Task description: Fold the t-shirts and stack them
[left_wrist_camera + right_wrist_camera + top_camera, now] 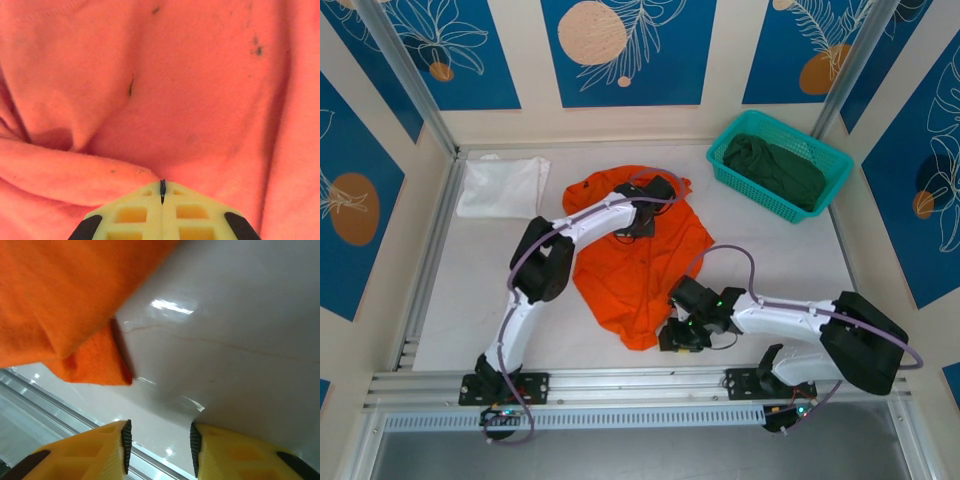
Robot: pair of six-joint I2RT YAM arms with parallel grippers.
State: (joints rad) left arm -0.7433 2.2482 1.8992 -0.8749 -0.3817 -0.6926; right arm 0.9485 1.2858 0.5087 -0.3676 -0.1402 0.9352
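Left gripper [162, 186] clenched shut against the orange t-shirt [200, 100]; right gripper [160, 437] spread apart above the table [240, 315]

teal basket [740, 176] far right, white table [770, 250]

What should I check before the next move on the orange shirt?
1. Grip of left end effector on orange shirt: shut; whether cloth is caught, cannot tell.
2. Opening of right end effector: open, ok.
3. Shirt corner between right jaws: not ok, it lies ahead of them.
4. Flatness of orange shirt: not ok, wrinkled.
5. Place of white shirt: apart at far left, ok.
6. Place of green shirt: in basket, ok.
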